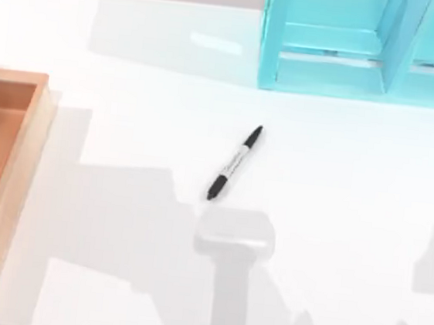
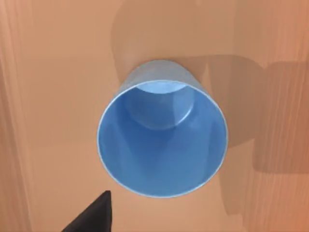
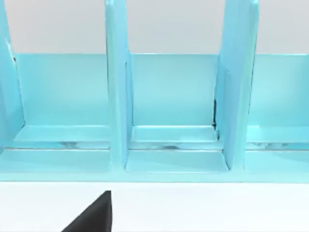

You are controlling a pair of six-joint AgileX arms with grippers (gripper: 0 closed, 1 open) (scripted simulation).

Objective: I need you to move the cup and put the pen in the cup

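One blue cup (image 2: 162, 140) sat mouth-up straight under the left gripper (image 2: 94, 215) on the wooden tray (image 2: 43, 96); couldn't tell whether its fingers were spread.

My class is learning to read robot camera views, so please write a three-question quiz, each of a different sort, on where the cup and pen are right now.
1. True or false: the pen is already in the cup.
2. In the left wrist view, the cup stands on: A) the white table; B) an orange-brown wooden surface; C) the turquoise shelf unit.
3. Fill in: the pen lies on the white ____.

Key
1. False: the cup stands upright and empty, and the pen lies on the table in the top view.
2. B
3. table
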